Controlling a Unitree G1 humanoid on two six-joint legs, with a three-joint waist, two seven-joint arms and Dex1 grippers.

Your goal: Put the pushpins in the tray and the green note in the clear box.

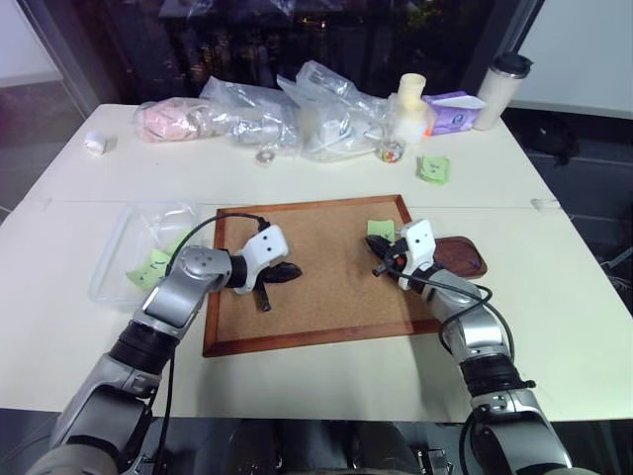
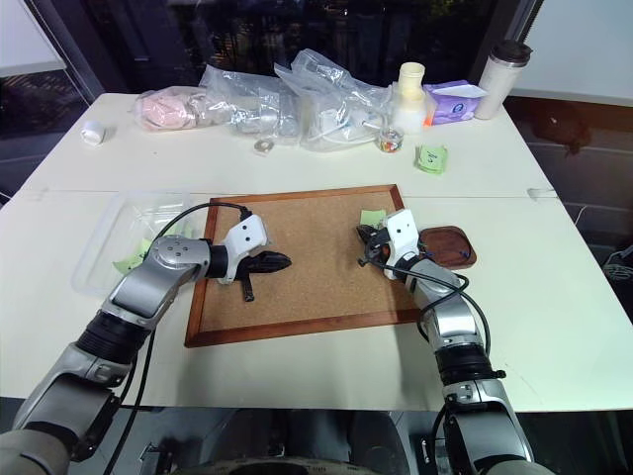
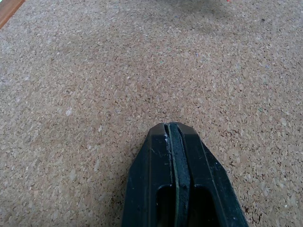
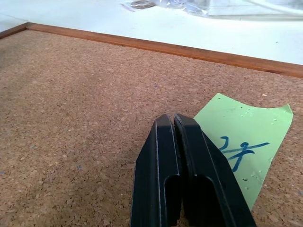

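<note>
In the head view, the right pincer [image 1: 381, 265] was pressed together just beside the light-green square paper note [image 1: 380, 229] on the wood-framed cork board [image 1: 326, 297], the dark oval wooden tray [image 1: 460, 259] nearby. In the left wrist view, the left pincer [image 3: 176, 130] was pressed together, empty. In the right wrist view, the note [image 4: 246, 146] looked thin, floppy and light; its lifted edge seemed the best place to pinch.

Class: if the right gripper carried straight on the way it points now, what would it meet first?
Probably bare cork: the shut right gripper points low across the cork board, beside the green note. Depth is uncertain.

cork board [image 1: 326, 287] mid table; clear bags [image 1: 297, 114], tumbler [image 1: 502, 91], purple pack [image 1: 452, 112] at far edge.
</note>
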